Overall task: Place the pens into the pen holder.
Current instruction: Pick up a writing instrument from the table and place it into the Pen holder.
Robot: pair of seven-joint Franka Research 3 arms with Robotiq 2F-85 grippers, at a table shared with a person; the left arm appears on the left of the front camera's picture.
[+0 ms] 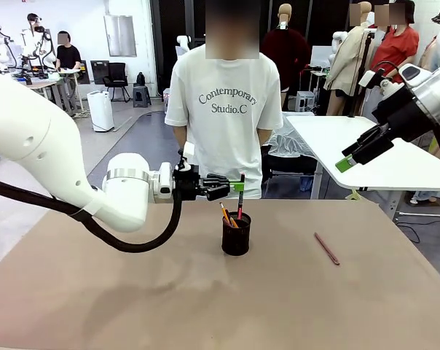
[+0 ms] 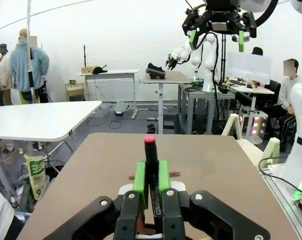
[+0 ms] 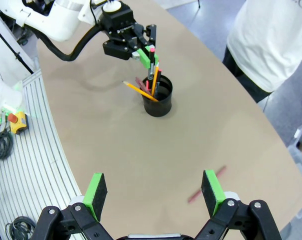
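Note:
The black mesh pen holder (image 1: 236, 237) stands at mid-table with a yellow-orange pen (image 1: 226, 214) leaning in it. My left gripper (image 1: 238, 182) hangs just above the holder's rim, shut on the black pen with red ends (image 1: 240, 200). This pen stands upright with its lower end inside the cup. In the left wrist view the green pads (image 2: 139, 177) squeeze the black pen (image 2: 151, 156). The maroon pen (image 1: 326, 248) lies flat on the table to the holder's right. My right gripper (image 1: 355, 157) is raised high at the right, open and empty (image 3: 154, 192), looking down on the holder (image 3: 158, 97).
A person in a white T-shirt (image 1: 227, 109) stands at the far edge of the table, right behind the holder. A white table (image 1: 366, 146) stands beyond on the right. Bare tabletop (image 1: 132, 292) stretches in front of the holder.

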